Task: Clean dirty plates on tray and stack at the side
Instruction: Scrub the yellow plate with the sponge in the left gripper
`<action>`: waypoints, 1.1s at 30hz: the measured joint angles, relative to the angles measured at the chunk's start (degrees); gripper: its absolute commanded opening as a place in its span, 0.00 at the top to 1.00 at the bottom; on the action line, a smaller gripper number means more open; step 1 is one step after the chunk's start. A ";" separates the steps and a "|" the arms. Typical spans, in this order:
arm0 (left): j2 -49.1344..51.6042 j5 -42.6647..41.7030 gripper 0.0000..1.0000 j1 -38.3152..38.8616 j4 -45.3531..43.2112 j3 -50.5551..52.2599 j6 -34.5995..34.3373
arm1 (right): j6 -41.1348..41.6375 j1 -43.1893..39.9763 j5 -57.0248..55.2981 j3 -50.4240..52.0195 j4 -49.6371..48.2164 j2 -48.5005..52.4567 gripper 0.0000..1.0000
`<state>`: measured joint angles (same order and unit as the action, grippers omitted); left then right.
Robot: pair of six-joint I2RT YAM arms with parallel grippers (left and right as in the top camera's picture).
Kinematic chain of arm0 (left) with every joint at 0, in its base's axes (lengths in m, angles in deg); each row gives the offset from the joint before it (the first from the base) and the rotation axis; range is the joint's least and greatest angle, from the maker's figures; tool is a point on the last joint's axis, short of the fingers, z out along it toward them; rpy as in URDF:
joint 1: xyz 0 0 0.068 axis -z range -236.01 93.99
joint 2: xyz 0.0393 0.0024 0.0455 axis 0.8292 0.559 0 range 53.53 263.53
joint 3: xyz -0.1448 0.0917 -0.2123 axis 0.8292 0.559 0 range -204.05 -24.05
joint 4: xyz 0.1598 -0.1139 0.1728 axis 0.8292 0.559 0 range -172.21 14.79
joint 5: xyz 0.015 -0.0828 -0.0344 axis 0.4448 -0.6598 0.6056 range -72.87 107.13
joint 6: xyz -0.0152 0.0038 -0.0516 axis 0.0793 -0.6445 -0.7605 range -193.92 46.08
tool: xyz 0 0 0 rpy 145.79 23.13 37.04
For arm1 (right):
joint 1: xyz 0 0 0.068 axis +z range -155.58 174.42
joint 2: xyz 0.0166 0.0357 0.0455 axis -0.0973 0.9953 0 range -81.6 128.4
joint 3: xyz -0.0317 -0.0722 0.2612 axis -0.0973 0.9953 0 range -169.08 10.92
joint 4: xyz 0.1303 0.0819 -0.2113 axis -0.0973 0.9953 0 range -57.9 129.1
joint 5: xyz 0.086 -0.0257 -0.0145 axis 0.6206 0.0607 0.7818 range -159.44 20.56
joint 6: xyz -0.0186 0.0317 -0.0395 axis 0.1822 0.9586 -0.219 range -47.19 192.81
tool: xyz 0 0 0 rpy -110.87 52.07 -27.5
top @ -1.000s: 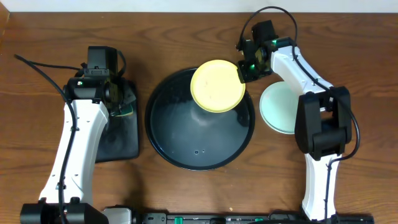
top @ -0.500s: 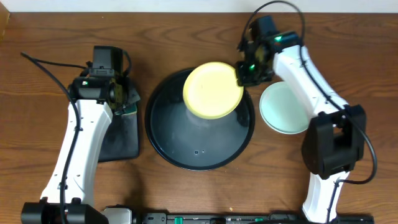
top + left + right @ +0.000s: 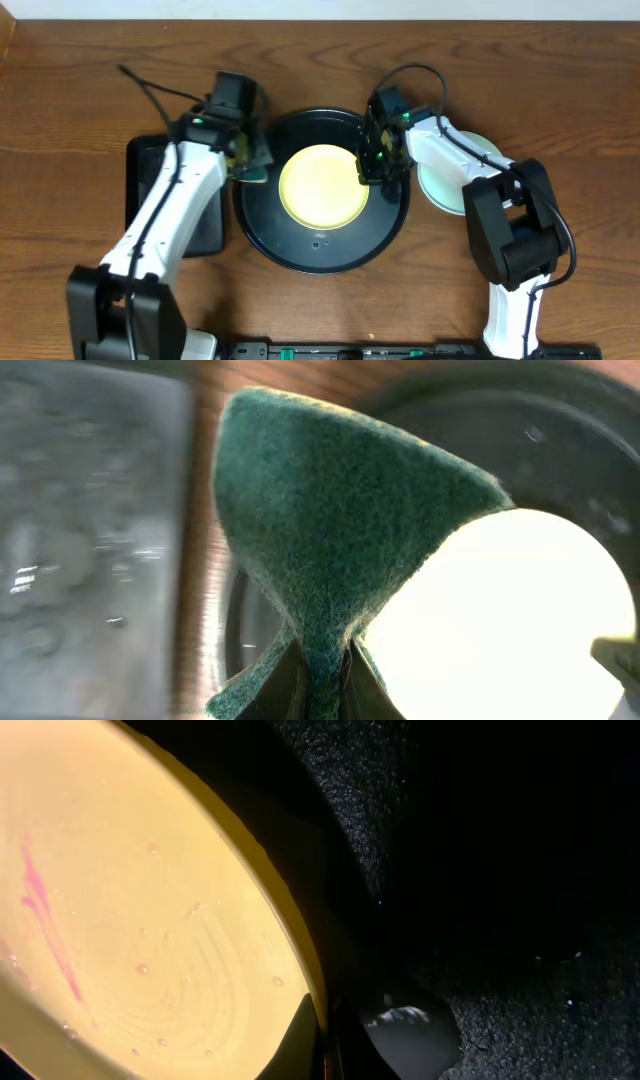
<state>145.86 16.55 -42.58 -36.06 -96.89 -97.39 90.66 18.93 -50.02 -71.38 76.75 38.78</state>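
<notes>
The pale yellow plate (image 3: pixel 322 187) lies over the middle of the round black tray (image 3: pixel 300 250). My right gripper (image 3: pixel 368 168) is shut on the plate's right rim; in the right wrist view the plate (image 3: pixel 130 910) shows pink streaks and water drops, with the rim pinched between the fingers (image 3: pixel 325 1045). My left gripper (image 3: pixel 250 160) is shut on a green scouring sponge (image 3: pixel 320 530) at the tray's upper left rim, just left of the yellow plate (image 3: pixel 510 620). A mint-green plate (image 3: pixel 445 185) rests on the table right of the tray, partly under the right arm.
A smaller black rectangular tray (image 3: pixel 205 225) lies left of the round tray, partly under the left arm; it shows wet and grey in the left wrist view (image 3: pixel 90 530). Brown wooden table (image 3: pixel 60 150) all around.
The right gripper has carried the yellow plate from the tray's upper right down to its middle. The left gripper has swung right from the rectangular tray to the round tray's upper left rim.
</notes>
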 measured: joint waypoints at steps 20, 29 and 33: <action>17.14 -4.74 0.93 11.91 -5.38 0.00 4.90 | 0.63 -0.02 0.37 0.26 -0.59 0.00 0.99; 17.79 -16.87 0.93 13.70 -7.45 0.00 14.23 | 0.63 -0.02 0.37 0.26 -0.61 0.00 0.99; 17.81 -11.91 0.92 13.25 -8.28 0.00 7.87 | 0.83 0.02 0.81 0.31 -0.98 0.00 0.99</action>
<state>163.68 4.64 -29.34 -44.34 -96.89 -89.52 91.49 18.95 -49.21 -71.07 75.76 38.78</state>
